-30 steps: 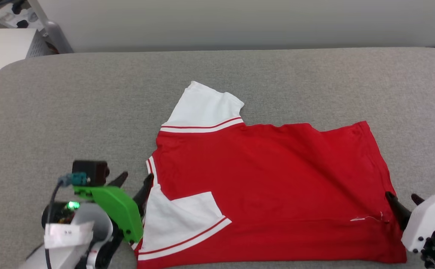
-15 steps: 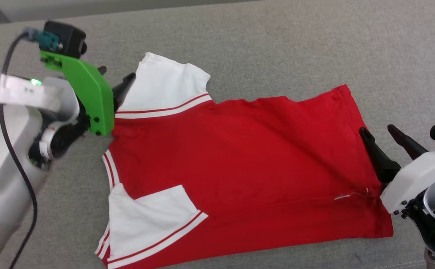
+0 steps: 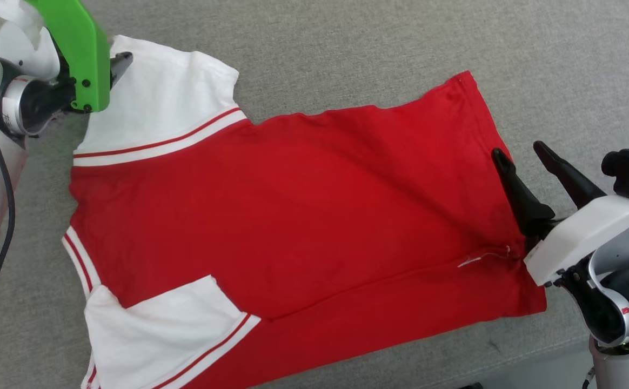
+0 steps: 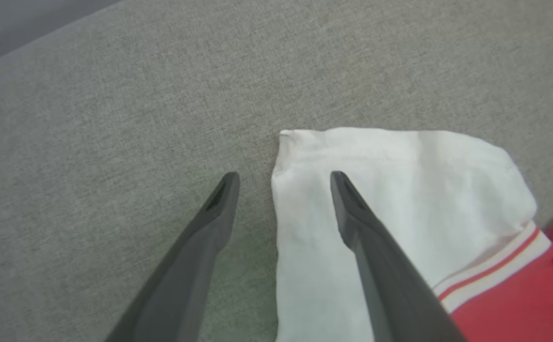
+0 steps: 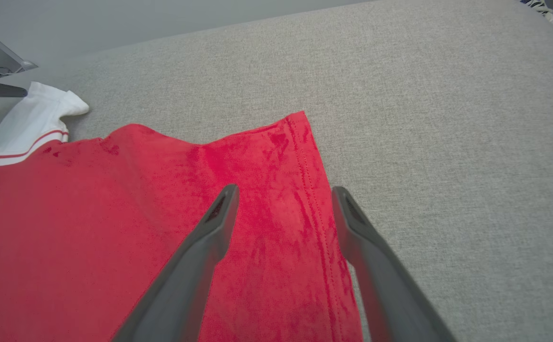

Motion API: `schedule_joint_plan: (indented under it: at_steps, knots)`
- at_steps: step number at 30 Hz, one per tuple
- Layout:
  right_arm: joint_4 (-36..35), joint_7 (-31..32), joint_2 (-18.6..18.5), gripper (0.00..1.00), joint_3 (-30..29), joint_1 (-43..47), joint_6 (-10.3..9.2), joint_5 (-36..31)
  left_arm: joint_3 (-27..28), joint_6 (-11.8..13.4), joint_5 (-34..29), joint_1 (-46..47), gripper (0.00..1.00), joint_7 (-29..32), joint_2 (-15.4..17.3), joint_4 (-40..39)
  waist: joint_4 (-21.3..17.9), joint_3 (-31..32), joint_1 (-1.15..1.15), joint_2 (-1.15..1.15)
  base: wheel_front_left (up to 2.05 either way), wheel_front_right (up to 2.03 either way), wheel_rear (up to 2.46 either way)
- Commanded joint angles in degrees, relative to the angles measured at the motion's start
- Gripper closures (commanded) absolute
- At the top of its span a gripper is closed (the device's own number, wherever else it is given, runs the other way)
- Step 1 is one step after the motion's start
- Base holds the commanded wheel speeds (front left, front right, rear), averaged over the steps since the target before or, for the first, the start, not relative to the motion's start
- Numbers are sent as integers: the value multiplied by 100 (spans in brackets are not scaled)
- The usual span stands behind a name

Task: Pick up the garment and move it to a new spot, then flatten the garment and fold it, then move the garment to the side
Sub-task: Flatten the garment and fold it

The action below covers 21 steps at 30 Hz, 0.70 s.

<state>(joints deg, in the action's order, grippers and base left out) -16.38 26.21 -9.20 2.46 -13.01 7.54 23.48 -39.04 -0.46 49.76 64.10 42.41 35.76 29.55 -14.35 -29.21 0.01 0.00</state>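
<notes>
Red shirt (image 3: 293, 216) lies spread mostly flat on the grey cushion (image 3: 358, 48), neck end toward the left arm, bottom hem (image 3: 488, 135) toward the right arm. Far white sleeve (image 3: 158, 102) sticks out flat from the shirt's upper left corner. Near white sleeve (image 3: 158, 324) is folded in over the red body, striped trim showing. A small white thread or tag (image 3: 482, 258) sits on the red cloth close to the hem, too small to tell which. Left gripper (image 4: 283, 175) is at the outer edge of the far sleeve, fingers well spread and holding nothing: one finger (image 4: 200, 237) over bare cushion just beside the sleeve, the other over the white cloth. Whether the tips touch the sleeve or hover over it, can't tell from the wrist view. The green bracket (image 3: 77, 48) on that wrist hides most of the gripper in the head view. Right gripper (image 3: 517, 149) is at the shirt's hem edge, also wide open and empty; in the right wrist view one finger (image 5: 195, 256) is over the red cloth, the other at the stitched hem line with grey cushion beside it.
</notes>
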Motion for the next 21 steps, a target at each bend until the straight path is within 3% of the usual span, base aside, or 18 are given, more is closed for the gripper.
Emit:
schedule_joint_plan:
  at_steps: [1, 8, 9, 10, 11, 16, 21]
  knots:
    - [36, -52, 42, 0, 33, -106, -5, 36, -30, -52, -67, 152, 0, -11, -35, 147, -250, -257, -1, 0, 0, 0, 0]
    - [123, -124, 29, 0, 81, -157, -5, 54, -164, -186, -231, 320, 0, -163, -135, 813, -277, -321, -1, 0, 0, 0, 0]
    - [131, -129, 25, 0, 81, -160, -5, 56, -194, -235, -207, 317, 27, -100, -161, 890, -272, -328, -1, 0, 0, 0, 0]
    - [137, -132, 21, 0, 78, -164, -5, 57, -225, -284, -193, 318, 76, -56, -180, 934, -265, -335, -1, 0, 0, 0, 0]
    - [144, -137, 18, 0, 72, -172, -5, 56, -245, -330, -131, 299, 100, 40, -219, 994, -253, -341, -1, 0, 0, 0, 0]
    - [176, -128, -20, 0, 47, -230, -5, 43, -289, -437, 62, 270, 100, 302, -347, 1078, -160, -329, -1, 0, 0, 0, 0]
    - [216, -52, -148, 0, 36, -353, -5, 40, -162, -441, 69, 285, 100, -254, -463, 1098, -32, -159, -1, 0, 0, 0, 0]
